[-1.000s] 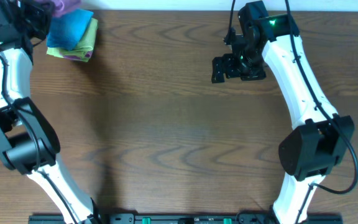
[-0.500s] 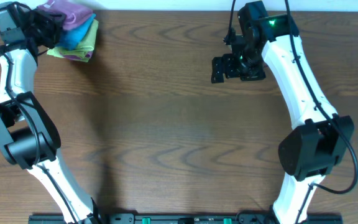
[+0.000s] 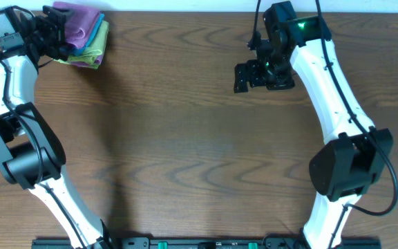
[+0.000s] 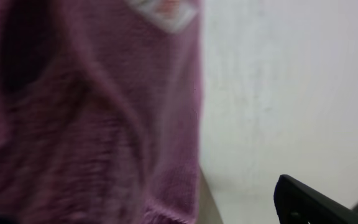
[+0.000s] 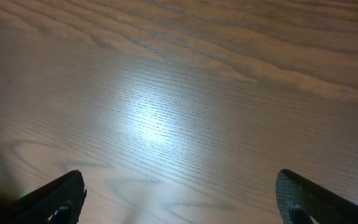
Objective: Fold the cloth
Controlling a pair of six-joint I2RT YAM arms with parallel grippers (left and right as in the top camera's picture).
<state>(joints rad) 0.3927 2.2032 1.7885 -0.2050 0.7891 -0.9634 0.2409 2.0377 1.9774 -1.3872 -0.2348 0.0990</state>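
Note:
The purple cloth [image 3: 79, 17] lies folded on top of a stack at the table's far left corner. My left gripper [image 3: 49, 28] is at the cloth's left edge, and its jaws stand apart. In the left wrist view the fuzzy purple cloth [image 4: 86, 118] fills the left half. One black finger [image 4: 319, 202] shows at the lower right, well apart from the cloth, while the other finger is hidden behind it. My right gripper [image 3: 246, 75] hangs open over bare wood at the far right, and between its fingertips [image 5: 182, 208] there is nothing.
Under the purple cloth lie a bright blue folded cloth [image 3: 94, 34] and a light green one [image 3: 97, 52]. The table's far edge [image 3: 185, 10] and a white wall [image 4: 291, 93] run just behind the stack. Brown wooden tabletop [image 3: 199, 152] spreads between the arms.
The left gripper has set the purple cloth down on the blue and green stack and opened its jaws. The right arm has barely moved.

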